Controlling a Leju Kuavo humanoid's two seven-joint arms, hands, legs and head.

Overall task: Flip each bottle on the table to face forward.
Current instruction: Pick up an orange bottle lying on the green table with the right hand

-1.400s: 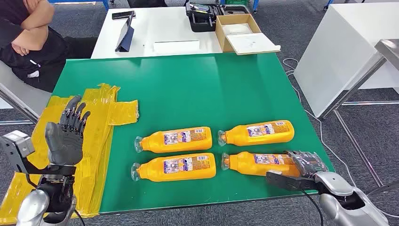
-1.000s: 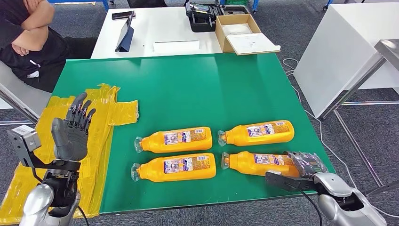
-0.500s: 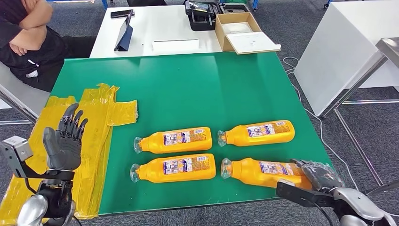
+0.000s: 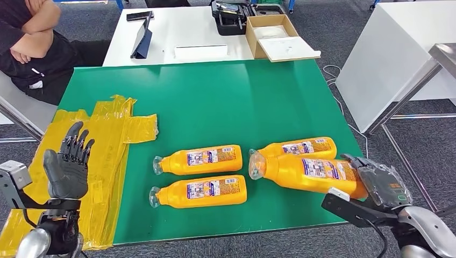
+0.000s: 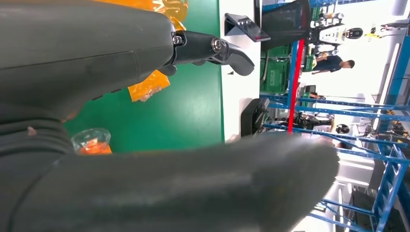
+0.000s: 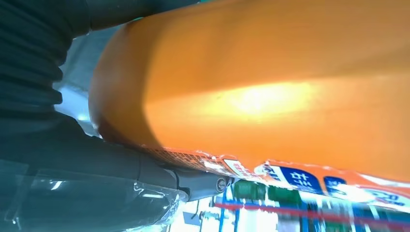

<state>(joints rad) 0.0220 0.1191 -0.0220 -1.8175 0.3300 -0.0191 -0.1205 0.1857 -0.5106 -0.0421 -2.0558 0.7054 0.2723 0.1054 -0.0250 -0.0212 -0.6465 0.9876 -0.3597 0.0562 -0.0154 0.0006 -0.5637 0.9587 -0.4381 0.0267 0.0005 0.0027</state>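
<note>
From the head view: right hand (image 4: 379, 185) gripping the base end of one orange bottle (image 4: 306, 172), lifted off the green table (image 4: 215, 102) and tilted across the front of the far-right bottle (image 4: 301, 147), with two more bottles (image 4: 200, 159) (image 4: 200, 192) lying flat side by side to the left, caps pointing left; left hand (image 4: 67, 164) raised over the yellow tape patch (image 4: 115, 134), palm inward, fingers spread, holding nothing. From the left wrist view: thick grey thumb (image 5: 183, 188) and a dark finger (image 5: 212, 48) well apart, green table and a bottle cap (image 5: 92, 141) beyond. From the right wrist view: orange bottle body (image 6: 270, 87) pressed close against the hand, label edge visible.
</note>
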